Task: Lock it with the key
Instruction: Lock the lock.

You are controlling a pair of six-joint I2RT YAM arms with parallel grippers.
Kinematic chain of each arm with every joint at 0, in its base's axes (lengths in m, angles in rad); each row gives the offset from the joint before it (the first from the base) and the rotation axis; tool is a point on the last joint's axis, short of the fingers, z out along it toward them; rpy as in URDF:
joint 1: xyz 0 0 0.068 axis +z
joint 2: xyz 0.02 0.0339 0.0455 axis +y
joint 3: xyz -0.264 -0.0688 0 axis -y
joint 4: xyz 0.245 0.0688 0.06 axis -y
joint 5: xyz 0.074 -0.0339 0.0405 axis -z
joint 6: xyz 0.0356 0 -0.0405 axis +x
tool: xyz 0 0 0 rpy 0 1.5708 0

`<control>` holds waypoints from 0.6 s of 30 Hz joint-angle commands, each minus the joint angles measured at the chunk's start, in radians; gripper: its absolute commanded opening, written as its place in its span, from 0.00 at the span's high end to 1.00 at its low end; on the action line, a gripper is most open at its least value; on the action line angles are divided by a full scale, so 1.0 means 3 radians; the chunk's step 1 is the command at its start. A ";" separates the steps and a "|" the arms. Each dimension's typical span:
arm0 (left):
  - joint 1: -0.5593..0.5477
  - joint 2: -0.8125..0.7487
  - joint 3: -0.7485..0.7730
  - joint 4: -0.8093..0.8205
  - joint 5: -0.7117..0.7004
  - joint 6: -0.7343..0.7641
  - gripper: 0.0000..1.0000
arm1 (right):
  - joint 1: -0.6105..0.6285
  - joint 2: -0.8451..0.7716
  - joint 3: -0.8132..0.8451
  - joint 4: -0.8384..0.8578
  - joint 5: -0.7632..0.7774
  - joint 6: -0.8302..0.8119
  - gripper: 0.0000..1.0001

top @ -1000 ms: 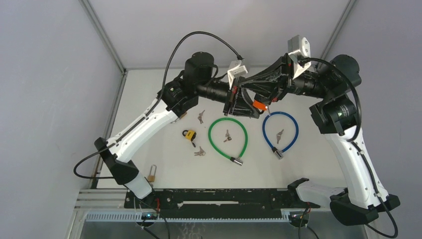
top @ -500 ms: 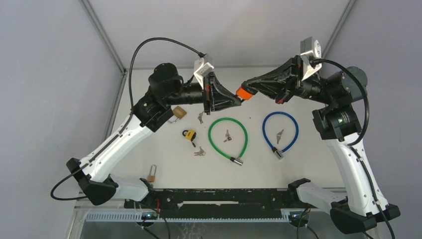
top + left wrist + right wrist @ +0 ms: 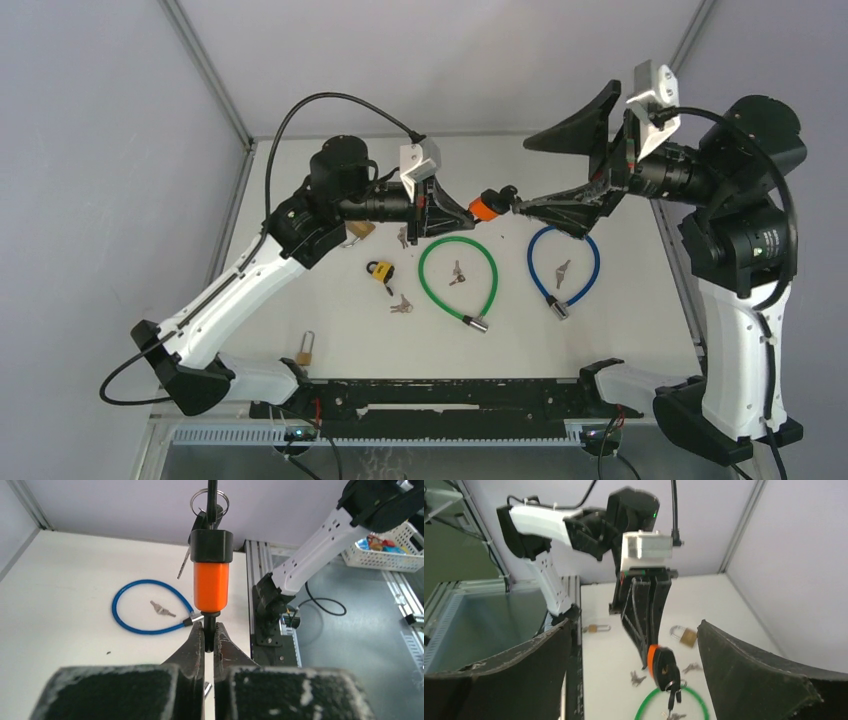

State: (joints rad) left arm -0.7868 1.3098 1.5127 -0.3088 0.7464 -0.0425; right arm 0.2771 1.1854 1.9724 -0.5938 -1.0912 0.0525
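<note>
**Left gripper pinches the lock; right gripper gapes beside the key**

From above, the left gripper is closed tight on the lock and holds it in the air just past the far side of the green cable. The lock's long axis runs sideways. Its orange end sits at the left gripper, and its black cap and key point toward the right gripper. That gripper stands spread as wide as it goes and holds nothing. The tip of its lower finger is just beside the key, so the right arm is the nearer one, and turning the key looks like its job.

In the left wrist view, the jaws meet on a thin black stem under the orange barrel. The lock stands straight out from them: orange barrel, then black cap, then the key with its ring at the far end.

In the right wrist view, the two fingers frame the picture, far apart and touching nothing. The lock hangs between them over the green cable. The key is at its near, lower end, apparently seated in the cap.
</note>
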 commanded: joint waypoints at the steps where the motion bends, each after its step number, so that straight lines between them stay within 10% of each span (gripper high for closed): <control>1: 0.0003 -0.0195 0.0111 -0.0264 0.0113 0.0540 1.00 | 0.0061 0.0125 0.0111 -0.1584 0.0131 -0.0843 0.02; 18: -0.0019 -0.0269 0.0020 -0.0317 0.0108 0.0579 1.00 | 0.0724 0.0288 -0.0359 -0.1539 0.0842 -0.0920 0.25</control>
State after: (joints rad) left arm -0.7895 1.2869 1.5127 -0.4599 0.7624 0.1135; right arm 0.4870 1.3056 1.8660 -1.0603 -0.8379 -0.2024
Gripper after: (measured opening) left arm 0.022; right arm 0.769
